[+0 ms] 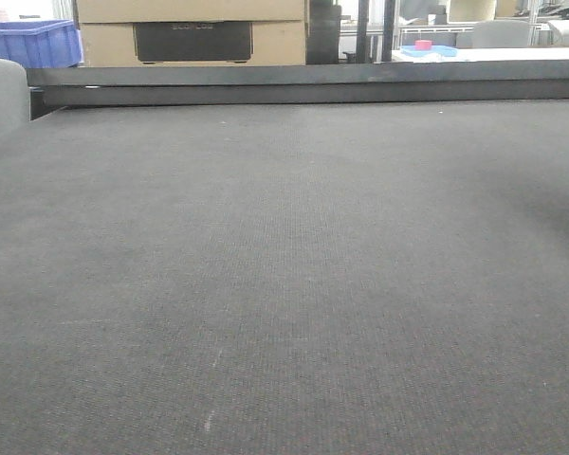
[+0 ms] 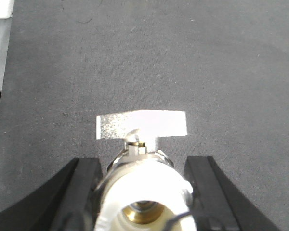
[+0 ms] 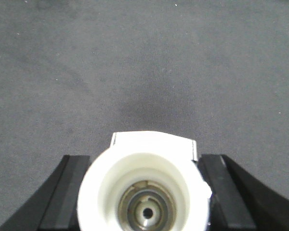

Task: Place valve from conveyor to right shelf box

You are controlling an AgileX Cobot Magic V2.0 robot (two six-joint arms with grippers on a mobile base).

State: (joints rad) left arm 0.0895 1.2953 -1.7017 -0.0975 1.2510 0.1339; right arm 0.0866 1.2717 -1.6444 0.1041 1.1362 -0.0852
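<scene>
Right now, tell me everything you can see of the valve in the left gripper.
The valve has a silvery metal body, a flat white handle lying crosswise, and a white-rimmed round port with brass inside, facing the camera. The left gripper's black fingers press both flanks; grey conveyor lies behind.

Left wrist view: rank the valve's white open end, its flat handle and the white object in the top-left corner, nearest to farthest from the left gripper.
1. white open end of the valve, between the fingers of the left gripper, bottom centre.
2. flat handle, just beyond it, centre.
3. white object, far top-left corner.
</scene>
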